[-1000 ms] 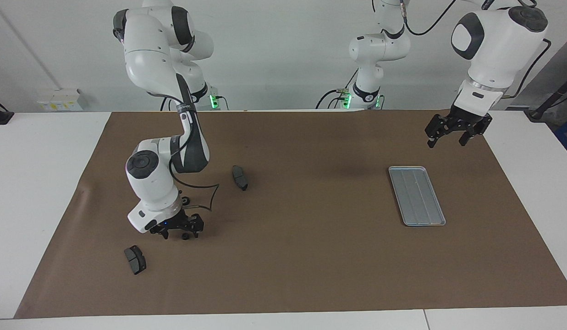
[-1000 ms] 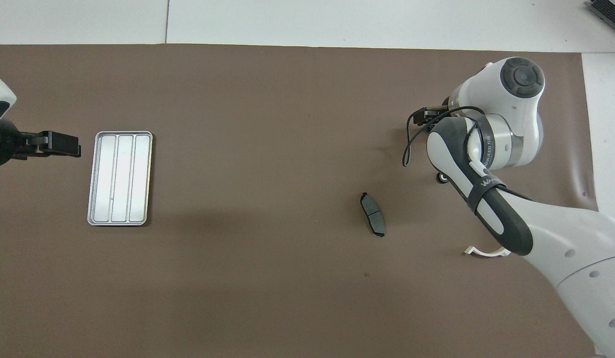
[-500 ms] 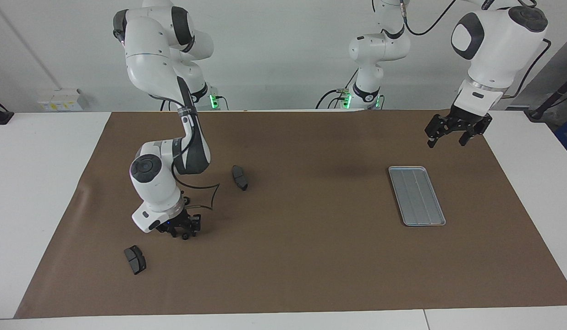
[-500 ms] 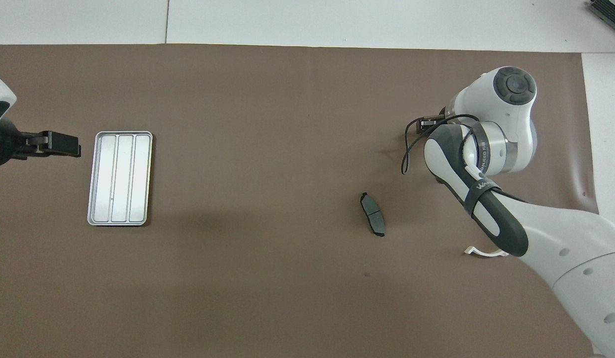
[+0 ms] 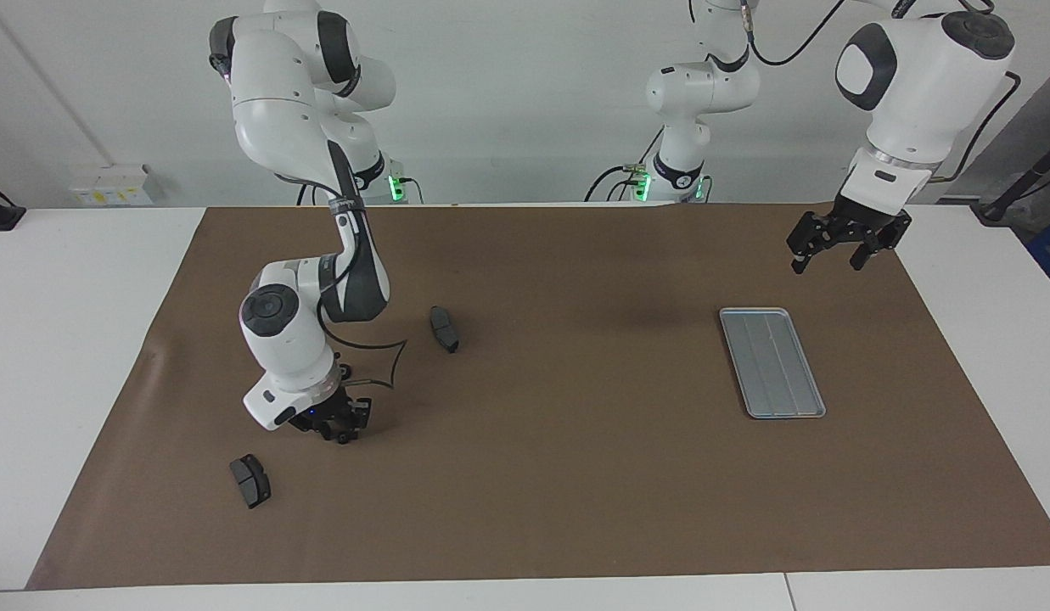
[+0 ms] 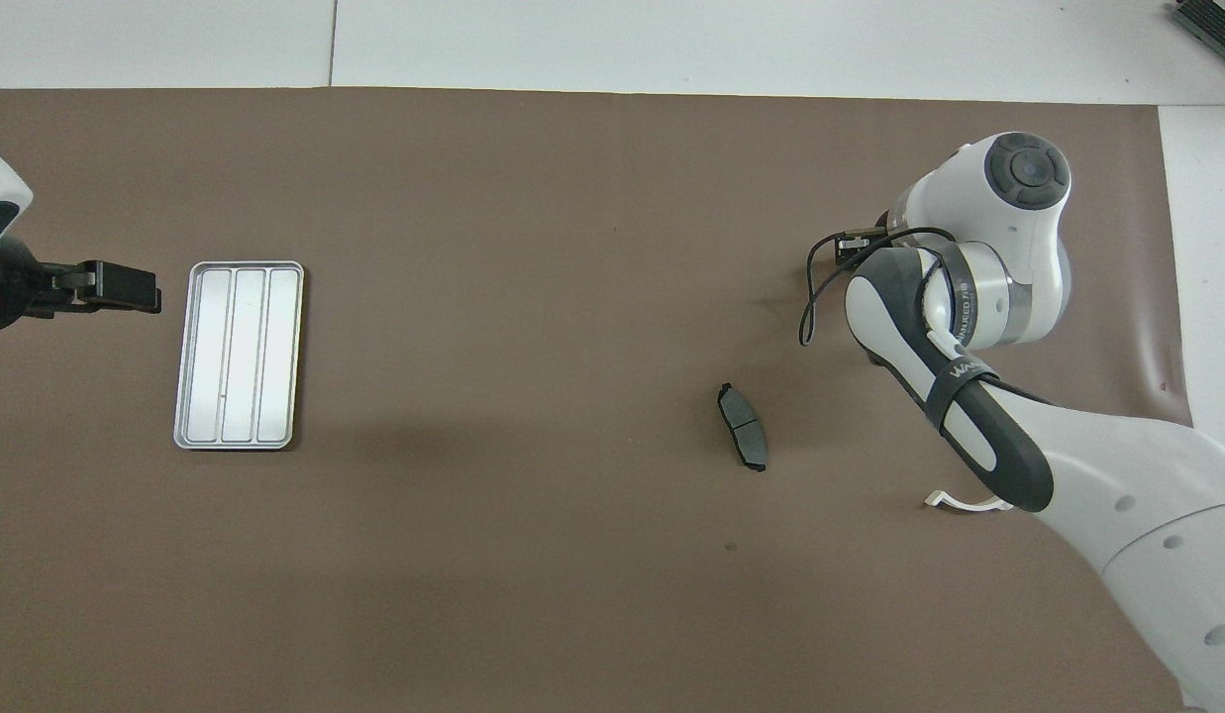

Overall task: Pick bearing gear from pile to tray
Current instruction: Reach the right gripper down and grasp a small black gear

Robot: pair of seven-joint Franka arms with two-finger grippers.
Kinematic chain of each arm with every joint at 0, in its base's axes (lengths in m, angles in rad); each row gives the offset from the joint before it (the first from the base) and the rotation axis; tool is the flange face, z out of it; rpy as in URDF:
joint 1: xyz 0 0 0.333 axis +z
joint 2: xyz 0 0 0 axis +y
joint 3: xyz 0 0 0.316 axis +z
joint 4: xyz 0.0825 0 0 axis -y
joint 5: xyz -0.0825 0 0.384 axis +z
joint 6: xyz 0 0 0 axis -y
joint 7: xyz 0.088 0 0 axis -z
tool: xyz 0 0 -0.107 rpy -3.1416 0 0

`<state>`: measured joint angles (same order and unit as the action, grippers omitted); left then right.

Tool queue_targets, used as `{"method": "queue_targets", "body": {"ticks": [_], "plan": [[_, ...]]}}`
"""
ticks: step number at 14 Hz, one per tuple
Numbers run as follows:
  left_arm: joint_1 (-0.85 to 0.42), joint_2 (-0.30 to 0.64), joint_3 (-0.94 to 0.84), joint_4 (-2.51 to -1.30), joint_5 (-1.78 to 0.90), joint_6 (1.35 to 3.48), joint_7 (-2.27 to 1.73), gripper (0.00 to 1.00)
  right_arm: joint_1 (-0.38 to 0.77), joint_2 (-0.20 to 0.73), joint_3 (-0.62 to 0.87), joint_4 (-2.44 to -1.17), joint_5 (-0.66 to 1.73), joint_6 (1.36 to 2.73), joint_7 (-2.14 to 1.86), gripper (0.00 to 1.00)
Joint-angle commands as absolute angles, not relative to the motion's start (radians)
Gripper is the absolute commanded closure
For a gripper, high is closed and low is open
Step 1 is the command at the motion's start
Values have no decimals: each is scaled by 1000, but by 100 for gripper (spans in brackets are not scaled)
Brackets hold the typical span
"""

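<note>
- All clock directions are read in the facing view, with 12 toward the robots.
- A white table carries a brown mat, and all the parts lie on the mat.
- The right hand sits at about 8 o'clock from the mat's middle, toward the right arm's end of the table. It is down low at the mat surface.
- A small black gear shows right at the right hand's tip, on the mat.
- I cannot tell whether the right hand is clamped on the gear or only around it.
- In the overhead view the right arm's wrist covers both that hand and the gear.
- The rest of the pile is loosely scattered around the right hand.
- One dark grey brake pad lies between 1 and 2 o'clock from that hand, nearer the robots.
- A second brake pad lies at 8 o'clock from it, farther from the robots.
- A white curved bracket peeks out from under the right arm in the overhead view.
- The silver tray lies flat at 3 o'clock from the mat's middle, toward the left arm's end and well apart from the pile. No parts are in it.
- The left hand waits in the air over the mat, at 1 o'clock from the tray. Its fingers are spread apart and hold nothing.
</note>
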<state>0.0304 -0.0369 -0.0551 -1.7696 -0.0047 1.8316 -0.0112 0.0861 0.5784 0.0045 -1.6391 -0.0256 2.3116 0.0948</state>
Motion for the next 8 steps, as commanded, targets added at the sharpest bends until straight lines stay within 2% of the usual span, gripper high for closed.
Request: {"method": "queue_targets", "body": {"ticks": [1, 4, 6, 7, 8], "plan": [[28, -54, -51, -1786, -3, 1833, -11, 0, 78, 568, 17, -1687, -29, 2385, 107, 52], [28, -54, -51, -1786, -2, 1833, -12, 0, 78, 568, 17, -1690, -28, 2385, 107, 52], [28, -54, -51, -1786, -2, 1833, -12, 0, 78, 568, 17, -1690, -29, 2384, 109, 60], [28, -54, -51, -1786, -3, 1833, -12, 0, 78, 568, 17, -1690, -29, 2384, 107, 68], [28, -54, -51, -1786, -2, 1833, -12, 0, 78, 568, 17, -1690, -28, 2381, 109, 83]]}}
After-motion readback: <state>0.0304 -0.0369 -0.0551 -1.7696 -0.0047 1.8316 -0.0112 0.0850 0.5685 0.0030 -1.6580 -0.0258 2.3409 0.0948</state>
